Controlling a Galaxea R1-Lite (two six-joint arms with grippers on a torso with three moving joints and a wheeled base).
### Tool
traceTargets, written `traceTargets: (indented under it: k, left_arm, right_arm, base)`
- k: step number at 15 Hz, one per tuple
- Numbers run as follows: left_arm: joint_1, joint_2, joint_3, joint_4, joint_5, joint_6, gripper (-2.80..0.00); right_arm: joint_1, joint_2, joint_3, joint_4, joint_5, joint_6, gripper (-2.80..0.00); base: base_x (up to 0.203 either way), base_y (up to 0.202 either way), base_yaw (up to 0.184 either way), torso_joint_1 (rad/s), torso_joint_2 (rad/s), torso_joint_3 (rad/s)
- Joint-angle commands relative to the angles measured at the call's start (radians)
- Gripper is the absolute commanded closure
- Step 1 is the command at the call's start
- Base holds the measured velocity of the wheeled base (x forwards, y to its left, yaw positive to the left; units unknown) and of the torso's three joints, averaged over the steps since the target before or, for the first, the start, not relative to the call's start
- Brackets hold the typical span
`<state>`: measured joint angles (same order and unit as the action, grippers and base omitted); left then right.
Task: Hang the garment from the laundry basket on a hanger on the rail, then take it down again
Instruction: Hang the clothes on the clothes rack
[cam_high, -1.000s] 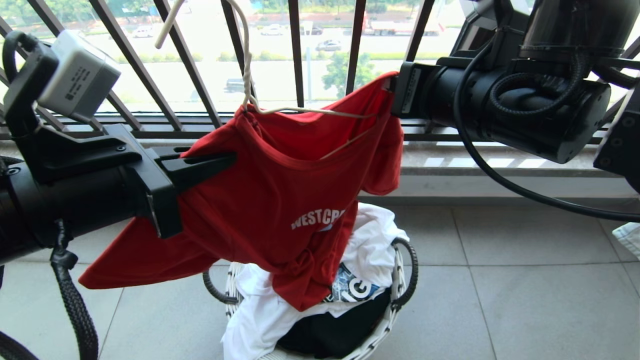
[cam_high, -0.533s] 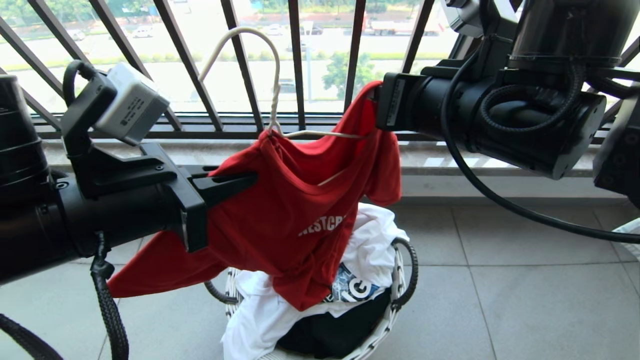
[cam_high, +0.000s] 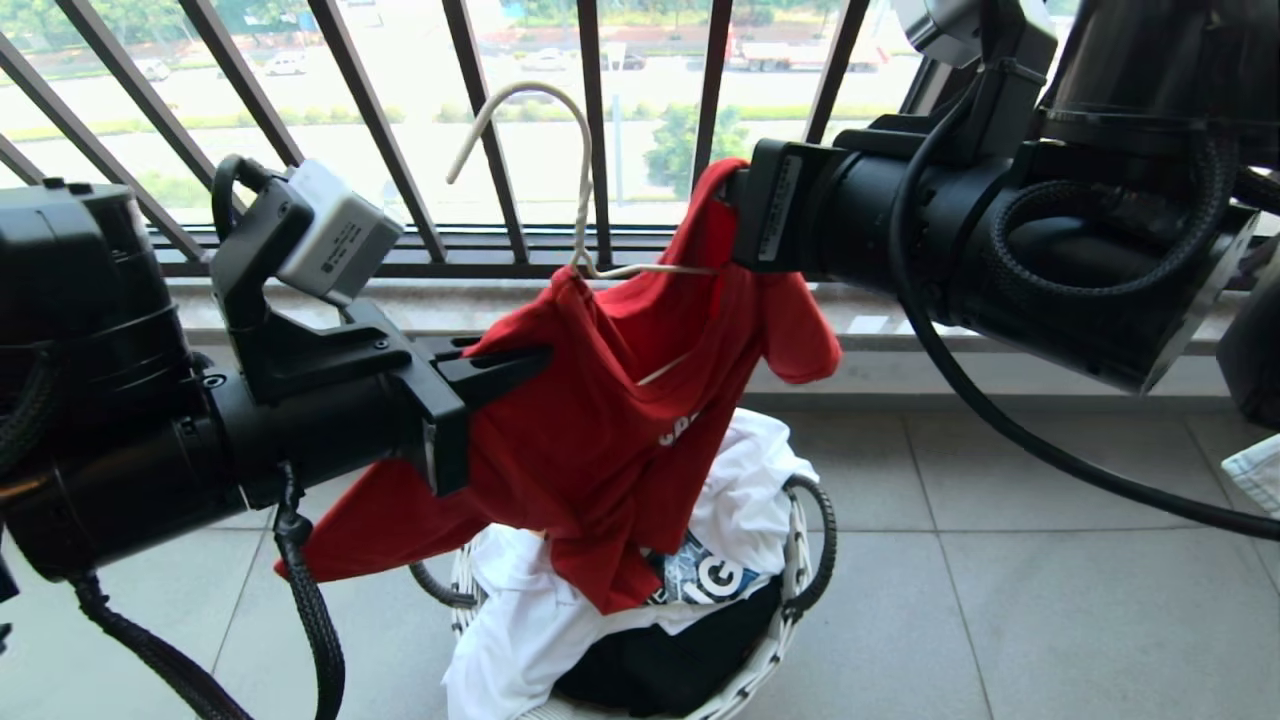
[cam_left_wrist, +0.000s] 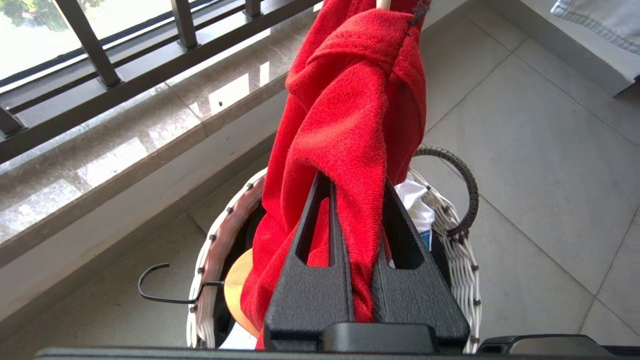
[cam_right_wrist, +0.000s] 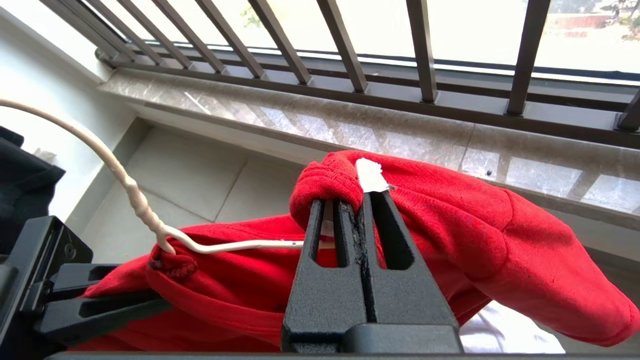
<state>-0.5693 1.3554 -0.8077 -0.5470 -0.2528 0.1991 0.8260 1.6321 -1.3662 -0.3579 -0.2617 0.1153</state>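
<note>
**Red T-shirt on wire hanger, held between both grippers above the basket**

Both arms have drawn closer together since a second ago, and the thin cream-white wire hanger (cam_high: 560, 190) has come lower in the head view, so that its whole curved hook now shows against the black balustrade of vertical bars (cam_high: 596, 120). With the grippers nearer each other, the bright red short-sleeved T-shirt (cam_high: 600, 440) hangs in deeper folds, and only a fragment of its white chest lettering remains legible.

Left gripper (cam_left_wrist: 357, 200): jaws pinched nearly together on a fold of the red fabric at one shoulder, the cloth running up between the two black fingers (cam_left_wrist: 320, 260).

Right gripper (cam_right_wrist: 357, 200): jaws fully closed, clamping the other shoulder of the shirt together with the end of the hanger's wire arm; a small white label (cam_right_wrist: 370, 175) shows just beyond the fingertips.

The hanger's twisted neck emerges from the shirt's collar, and its hook stands free in the air, hooked on nothing in view. The shirt's lower hem drapes onto the contents of the small round white woven basket with dark looped handles (cam_high: 800, 590), which stands on the grey tiled floor (cam_high: 1050, 600) directly beneath. Inside the basket lie a white T-shirt with blue print (cam_high: 740, 500) and a black garment (cam_high: 660, 670). A dark hanger hook (cam_left_wrist: 160, 287) protrudes over the basket's rim in the left wrist view.
</note>
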Motion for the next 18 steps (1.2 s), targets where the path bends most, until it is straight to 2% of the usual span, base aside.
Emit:
traceTargets:
  k: [1,3,6,11,14,18]
  left_arm:
    - [-0.013,0.052,0.004,-0.039,0.001,-0.004,0.00]
    - [-0.015,0.084,0.007,-0.133,0.007,-0.036,0.00]
    - [-0.020,0.111,0.007,-0.146,0.018,-0.043,0.00]
    - [-0.026,0.140,0.004,-0.162,0.021,-0.050,0.00]
    - [-0.036,0.175,0.002,-0.243,0.092,-0.061,0.00]
    - [-0.043,0.177,-0.001,-0.254,0.093,-0.093,0.00]
  right_arm:
    - [0.023,-0.013,0.020,-0.004,0.001,-0.002,0.00]
    - [0.044,-0.032,0.039,-0.004,-0.001,-0.006,0.00]
    - [0.072,-0.055,0.070,-0.024,0.000,-0.020,0.00]
    - [0.104,-0.069,0.151,-0.162,0.001,-0.109,0.00]
    - [0.117,-0.074,0.177,-0.171,0.001,-0.142,0.00]
    - [0.117,-0.069,0.176,-0.171,-0.002,-0.144,0.00]
  base:
    - [0.000,0.000,0.000,0.000,0.00,0.000]
    - [0.000,0.000,0.000,0.000,0.00,0.000]
    - [0.000,0.000,0.000,0.000,0.00,0.000]
    - [0.000,0.000,0.000,0.000,0.00,0.000]
    - [0.000,0.000,0.000,0.000,0.00,0.000]
    - [0.000,0.000,0.000,0.000,0.00,0.000]
